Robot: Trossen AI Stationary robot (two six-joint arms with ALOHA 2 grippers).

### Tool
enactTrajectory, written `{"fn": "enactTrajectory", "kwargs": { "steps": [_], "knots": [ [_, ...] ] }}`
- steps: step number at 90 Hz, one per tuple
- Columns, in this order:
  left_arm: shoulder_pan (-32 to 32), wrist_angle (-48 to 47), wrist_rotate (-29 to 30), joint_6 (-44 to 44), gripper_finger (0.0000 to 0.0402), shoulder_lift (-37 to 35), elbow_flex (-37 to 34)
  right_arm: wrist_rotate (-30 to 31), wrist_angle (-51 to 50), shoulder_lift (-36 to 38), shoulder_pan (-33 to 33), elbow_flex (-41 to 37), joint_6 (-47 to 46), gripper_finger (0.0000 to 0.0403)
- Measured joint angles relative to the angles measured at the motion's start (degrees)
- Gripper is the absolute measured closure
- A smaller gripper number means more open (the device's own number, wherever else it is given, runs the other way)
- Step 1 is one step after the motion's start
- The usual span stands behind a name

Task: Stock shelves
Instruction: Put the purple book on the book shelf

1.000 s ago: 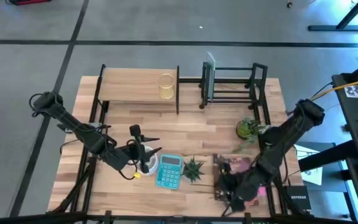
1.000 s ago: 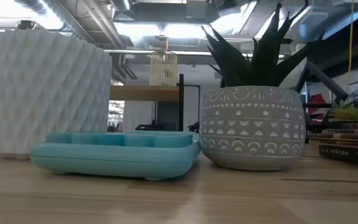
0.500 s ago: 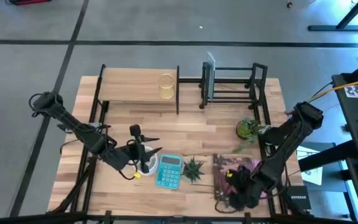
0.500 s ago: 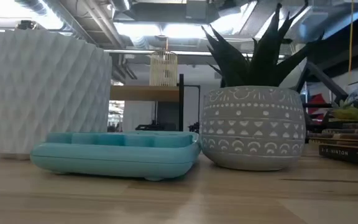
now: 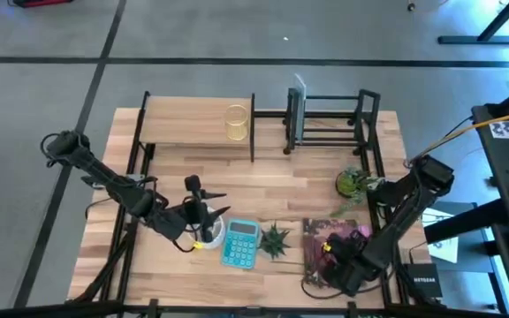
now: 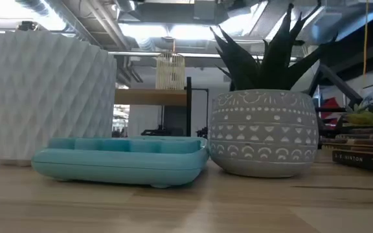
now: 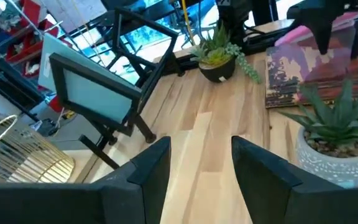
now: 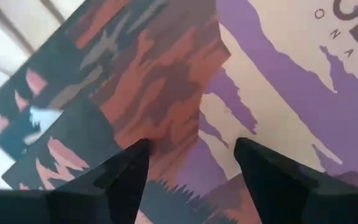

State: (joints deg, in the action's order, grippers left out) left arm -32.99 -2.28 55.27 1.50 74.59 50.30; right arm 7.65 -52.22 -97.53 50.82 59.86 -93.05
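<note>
In the high view, lower right, the right arm (image 5: 387, 234) is covering part of the book (image 5: 325, 237), and its gripper is just above the cover. In the right wrist view, the cover's lettering (image 8: 353, 15) is running off the upper right edge. In the low view, the stacked books (image 6: 361, 152) are getting cut off at the right edge; one spine possibly reads "Hinton".

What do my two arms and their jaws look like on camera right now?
Both arms are dark, nearly black, built of slim jointed segments with rounded joint housings. The left arm trails thin black cables near its gripper. The right arm shows a yellow spot by its wrist. Each gripper, like the right one, has two flat, matte dark jaws.
</note>
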Motion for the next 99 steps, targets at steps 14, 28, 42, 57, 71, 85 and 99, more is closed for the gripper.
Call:
{"fn": "enactTrajectory", "kwargs": {
  "steps": [14, 28, 42, 57, 71, 85, 99],
  "knots": [
    [0.5, 0.1, -0.7, 0.0, 0.0247, 0.0, 0.0, 0.7, 3.4, -1.0, -3.2, 0.0, 16.0, 0.0171],
    [0.5, 0.1, -0.7, 0.3, 0.0247, 0.0, 0.0, 1.4, 5.4, -1.1, -5.1, 0.0, 36.6, 0.0171],
    [0.5, 0.1, -0.7, 0.1, 0.0247, 0.0, 0.0, 2.7, 2.5, -1.5, -5.5, 1.6, 54.8, 0.0171],
    [0.5, 0.3, -0.7, -0.1, 0.0247, 0.0, -0.1, 9.8, -13.5, -2.4, -5.5, 10.6, 58.8, 0.0171],
    [0.4, 0.4, -0.9, -0.5, 0.0247, 0.0, -0.1, 17.8, -13.5, -2.0, -5.7, 17.6, 48.3, 0.0171],
    [0.4, 0.4, -2.4, -0.7, 0.0247, 0.1, -0.1, 24.6, -7.5, -2.8, -6.8, 16.5, 32.0, 0.0169],
    [0.4, 0.4, -2.8, -0.1, 0.0247, 0.2, -0.1, 27.5, -5.7, -6.3, -7.9, 14.3, 30.3, 0.0147]
  ]
}}
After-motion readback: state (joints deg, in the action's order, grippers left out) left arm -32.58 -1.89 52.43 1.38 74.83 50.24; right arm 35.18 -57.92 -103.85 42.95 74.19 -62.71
